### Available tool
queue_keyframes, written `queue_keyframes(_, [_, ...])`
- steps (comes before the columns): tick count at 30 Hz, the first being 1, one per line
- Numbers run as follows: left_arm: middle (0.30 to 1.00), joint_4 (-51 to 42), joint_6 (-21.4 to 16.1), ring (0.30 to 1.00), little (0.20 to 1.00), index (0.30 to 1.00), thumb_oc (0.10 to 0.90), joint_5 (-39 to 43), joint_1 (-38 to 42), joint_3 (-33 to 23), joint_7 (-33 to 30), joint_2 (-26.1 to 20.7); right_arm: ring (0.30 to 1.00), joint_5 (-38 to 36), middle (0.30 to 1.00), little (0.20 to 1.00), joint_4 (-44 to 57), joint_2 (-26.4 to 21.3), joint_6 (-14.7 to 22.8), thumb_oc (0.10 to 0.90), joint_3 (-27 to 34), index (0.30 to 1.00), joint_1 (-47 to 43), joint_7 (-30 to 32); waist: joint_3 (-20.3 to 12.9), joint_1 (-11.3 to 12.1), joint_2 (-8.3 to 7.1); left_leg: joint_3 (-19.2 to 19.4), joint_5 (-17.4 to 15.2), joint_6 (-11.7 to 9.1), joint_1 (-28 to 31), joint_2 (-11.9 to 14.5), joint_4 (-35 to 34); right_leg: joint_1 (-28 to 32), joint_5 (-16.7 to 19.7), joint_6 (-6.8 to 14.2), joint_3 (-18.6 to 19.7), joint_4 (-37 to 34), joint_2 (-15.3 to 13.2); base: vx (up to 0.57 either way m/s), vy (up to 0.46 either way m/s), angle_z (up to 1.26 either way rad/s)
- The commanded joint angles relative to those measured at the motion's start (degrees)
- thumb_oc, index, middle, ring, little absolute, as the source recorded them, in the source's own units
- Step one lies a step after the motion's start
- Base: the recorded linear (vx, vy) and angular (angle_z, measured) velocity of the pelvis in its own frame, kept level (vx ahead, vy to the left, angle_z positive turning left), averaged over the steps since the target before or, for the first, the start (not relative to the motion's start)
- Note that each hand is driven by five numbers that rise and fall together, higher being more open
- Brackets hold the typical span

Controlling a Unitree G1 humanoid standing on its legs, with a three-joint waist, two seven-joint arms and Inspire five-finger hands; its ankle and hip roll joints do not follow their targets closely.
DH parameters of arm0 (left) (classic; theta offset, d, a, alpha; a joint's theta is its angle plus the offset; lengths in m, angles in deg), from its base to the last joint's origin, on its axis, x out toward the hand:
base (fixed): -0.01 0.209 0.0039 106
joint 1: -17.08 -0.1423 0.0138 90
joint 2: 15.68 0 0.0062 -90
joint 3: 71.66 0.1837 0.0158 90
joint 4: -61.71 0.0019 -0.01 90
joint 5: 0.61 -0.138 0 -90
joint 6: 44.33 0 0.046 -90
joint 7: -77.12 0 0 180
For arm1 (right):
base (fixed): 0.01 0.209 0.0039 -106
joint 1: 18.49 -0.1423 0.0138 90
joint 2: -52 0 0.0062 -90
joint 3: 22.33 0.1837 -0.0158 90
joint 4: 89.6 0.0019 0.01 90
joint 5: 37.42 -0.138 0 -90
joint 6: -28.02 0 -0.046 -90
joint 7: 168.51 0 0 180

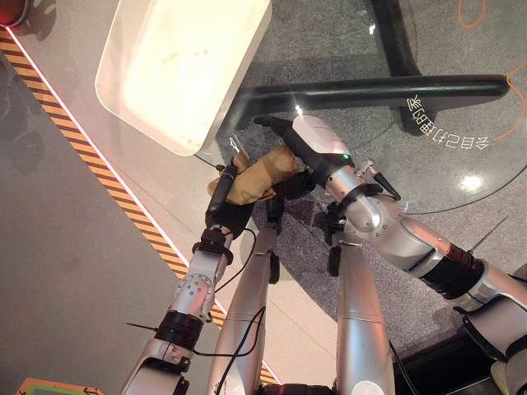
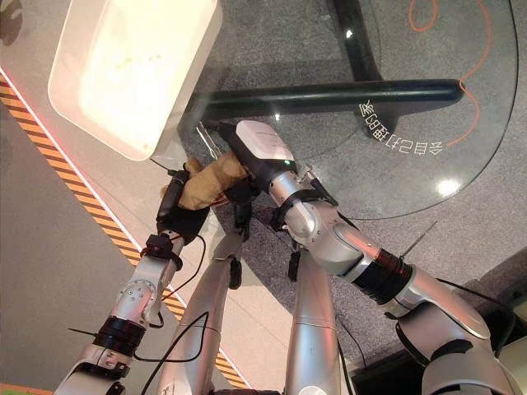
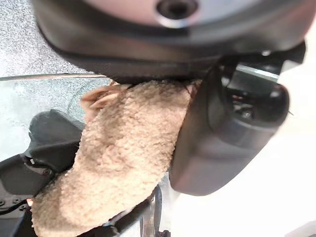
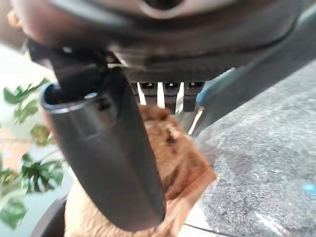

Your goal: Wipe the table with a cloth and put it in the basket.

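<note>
Only the left hand (image 1: pixel 224 207) curled round the tan cloth (image 1: pixel 257 174) at frame centre. Opening there, that hand might have dropped it short of the white basket (image 1: pixel 239 78), upper left.

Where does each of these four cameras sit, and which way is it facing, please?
Left eye view: on the head, looking down at the round glass table, white tray and both arms.
Right eye view: same scene, slightly offset.
Left wrist view: on the left arm, along the left hand gripping the fluffy tan cloth.
Right wrist view: along the open right hand beside it.
All share the cloth.
</note>
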Motion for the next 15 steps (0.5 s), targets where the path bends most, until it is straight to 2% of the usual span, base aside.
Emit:
queue_keyframes(1, [0.3,-8.75,-0.28,0.3,0.2,0.3,0.1,1.59,-4.29,-1.92,3.62,1.08,0.9,-1.52,0.9,0.9,7.66,-0.32,5.11,0.8,7.6,0.9,-3.04,5.14,-1.06,-0.82,1.57,1.65,-5.0,-0.02,0.48,1.98,3.54,-0.82,6.99,4.27,6.16,-8.42,0.72,0.0,0.0,0.0])
queue_keyframes(5, [0.3,-9.99,-1.33,0.3,0.2,0.3,0.1,1.42,-4.97,-3.34,5.49,1.27,0.9,-3.3,0.9,0.9,8.46,-0.05,6.82,0.8,11.4,0.9,0.66,4.97,-1.06,-1.38,1.28,1.93,-5.02,0.05,0.61,2.07,3.6,-0.84,7.25,4.29,6.41,-8.45,0.86,0.0,0.0,0.0])
queue_keyframes(8, [0.3,-12.18,-4.56,0.3,0.2,0.3,0.1,-0.66,-5.43,-4.4,8.39,0.99,0.9,-3.4,0.9,0.9,8.68,0.01,7.39,0.8,13.19,0.9,3.29,4.34,-1.06,-1.71,1.41,2.13,-5.08,0.08,0.94,2.1,3.29,-0.7,7.31,4.29,6.55,-8.82,0.94,0.0,0.019,-0.04])
queue_keyframes(9, [0.3,-12.87,-5.82,0.3,0.2,0.3,0.1,-1.52,-5.68,-4.75,9.49,0.84,0.9,-3.75,0.9,0.9,8.7,0.0,7.86,0.8,13.83,0.9,4.28,4.14,-1.06,-1.8,1.49,2.2,-5.05,0.07,0.92,2.08,3.33,-0.7,7.33,4.25,6.6,-8.85,0.99,0.01,0.019,-0.04])
queue_keyframes(10, [0.3,-14.25,-8.66,0.3,0.2,0.3,0.1,-2.89,-6.08,-5.24,10.72,0.34,0.9,-3.49,0.9,0.9,8.84,0.31,8.27,0.8,14.91,0.9,6.18,3.53,-1.06,-1.96,1.61,2.19,-4.99,0.02,1.19,1.98,3.3,-0.46,7.29,4.15,6.71,-8.81,1.19,0.01,0.021,-0.04])
queue_keyframes(15, [0.3,-18.34,-17.74,0.3,0.2,0.3,0.1,-9.24,-6.46,-7.21,13.24,-1.32,0.9,-2.23,0.9,0.9,8.84,0.73,7.6,0.8,17.01,0.9,10.23,1.78,-1.06,-2.61,2.19,2.32,-4.84,-0.13,1.84,1.62,3.26,-0.01,7.11,3.79,7.02,-8.86,1.81,0.01,0.041,-0.07])
